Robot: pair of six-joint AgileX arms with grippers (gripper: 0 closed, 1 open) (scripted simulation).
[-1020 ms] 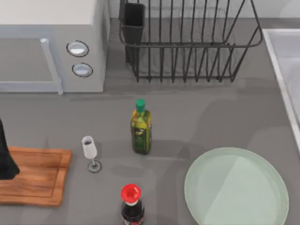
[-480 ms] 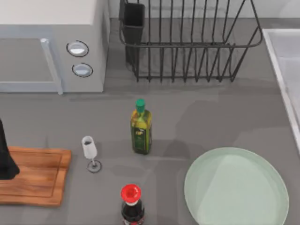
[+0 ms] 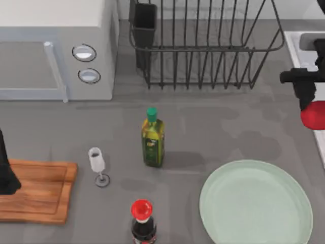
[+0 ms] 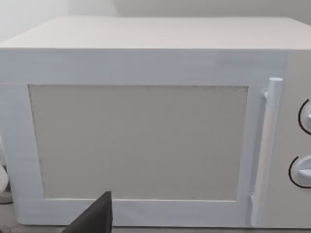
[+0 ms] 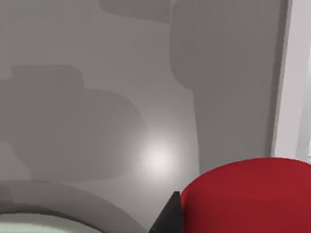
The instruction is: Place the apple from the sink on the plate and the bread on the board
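Right claw (image 3: pixel 311 101) hangs at the top view's right edge, over the sink (image 3: pixel 304 76) rim, pinching the apple (image 3: pixel 314 115) clear of the worktop (image 3: pixel 218 132). Nearer the front lies the plate (image 3: pixel 255 202), bare. At the left edge sits the board (image 3: pixel 35 190), with the left arm's dark shape over it.

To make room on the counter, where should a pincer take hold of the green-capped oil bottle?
I'd take the oil bottle around its squarish body, below the neck, coming in level from the top view's right: it stands upright, and the wine glass stands to its left. The right pincer is holding the apple.
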